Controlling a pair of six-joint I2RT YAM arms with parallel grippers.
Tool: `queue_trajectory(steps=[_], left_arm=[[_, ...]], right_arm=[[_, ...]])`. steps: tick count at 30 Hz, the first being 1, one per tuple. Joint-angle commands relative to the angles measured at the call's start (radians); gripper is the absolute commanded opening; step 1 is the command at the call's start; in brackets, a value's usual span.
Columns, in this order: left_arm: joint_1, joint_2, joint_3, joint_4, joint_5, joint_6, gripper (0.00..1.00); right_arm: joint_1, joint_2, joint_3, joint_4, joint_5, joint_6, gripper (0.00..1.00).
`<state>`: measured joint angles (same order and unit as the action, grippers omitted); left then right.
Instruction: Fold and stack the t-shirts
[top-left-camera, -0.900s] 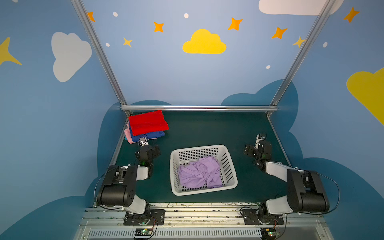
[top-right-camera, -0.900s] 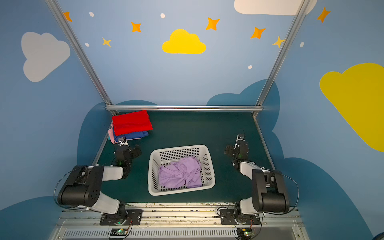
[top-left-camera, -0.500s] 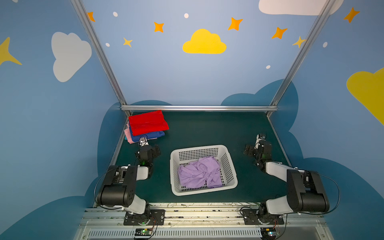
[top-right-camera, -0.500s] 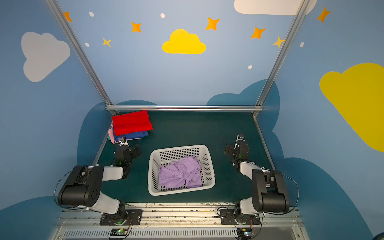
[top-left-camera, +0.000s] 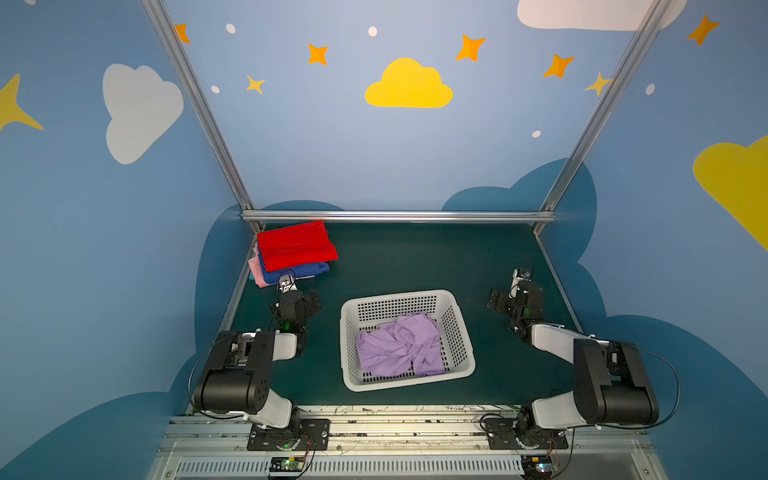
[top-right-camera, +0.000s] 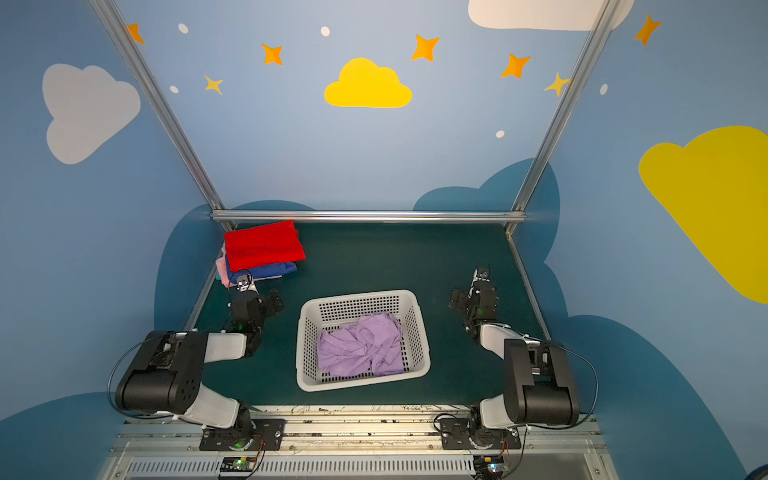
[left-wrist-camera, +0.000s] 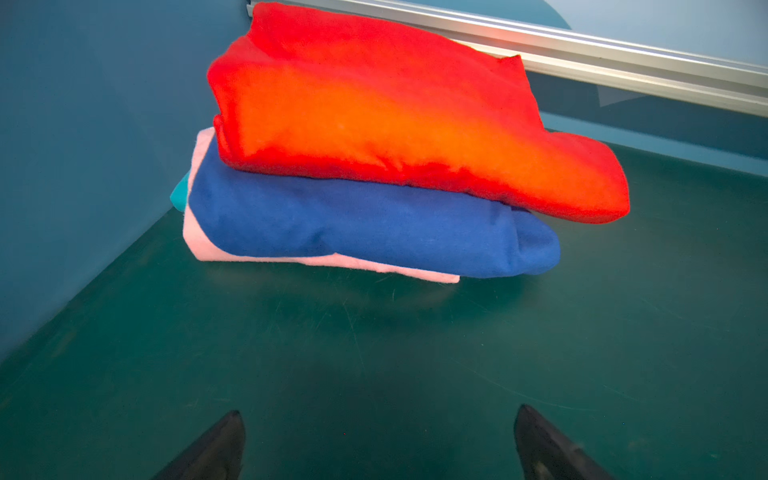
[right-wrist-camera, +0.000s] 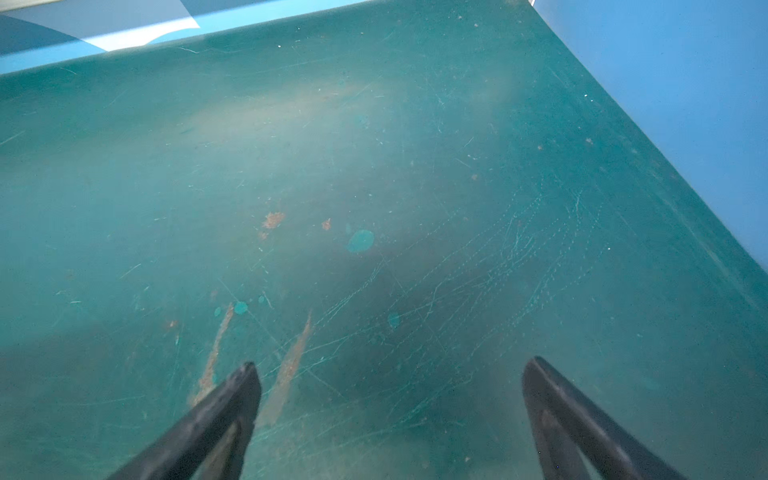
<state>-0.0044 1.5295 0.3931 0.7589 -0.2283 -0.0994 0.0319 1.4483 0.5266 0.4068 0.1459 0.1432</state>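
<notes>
We are holding our left gripper (left-wrist-camera: 379, 413) with its jaws spread wide, gripping nothing, over bare table (left-wrist-camera: 374, 353) and facing the folded stack just beyond. Our right gripper (right-wrist-camera: 392, 362) is likewise standing fully spread and empty, above scratched table near the right wall; we cannot tell whether its tips are touching the surface.

Outward from the left gripper, the red t-shirt (left-wrist-camera: 395, 124) is lying on the royal blue t-shirt (left-wrist-camera: 353, 224), which is sitting on the pink t-shirt (left-wrist-camera: 199, 243), in the far left corner.

Between the arms, the lavender t-shirt (top-left-camera: 399, 349) is lying crumpled inside the white basket (top-left-camera: 399, 296), well apart from both grippers. We are judging it light, limp and likely to drag against the basket wall. We are therefore expecting to pinch a raised fold near its top and lift straight up, since collar and hems are not showing in the heap.
</notes>
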Motion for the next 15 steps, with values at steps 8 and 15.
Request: queue_trajectory(steps=[8, 15], left_arm=[[-0.033, -0.066, -0.006, 0.007, -0.042, 0.042, 1.0], [-0.078, -0.363, 0.161, -0.459, -0.323, -0.117, 1.0]], right_arm=[[0.068, -0.08, 0.054, -0.105, 0.081, -0.048, 0.98], [0.194, -0.246, 0.205, -0.494, 0.244, 0.119, 0.98]])
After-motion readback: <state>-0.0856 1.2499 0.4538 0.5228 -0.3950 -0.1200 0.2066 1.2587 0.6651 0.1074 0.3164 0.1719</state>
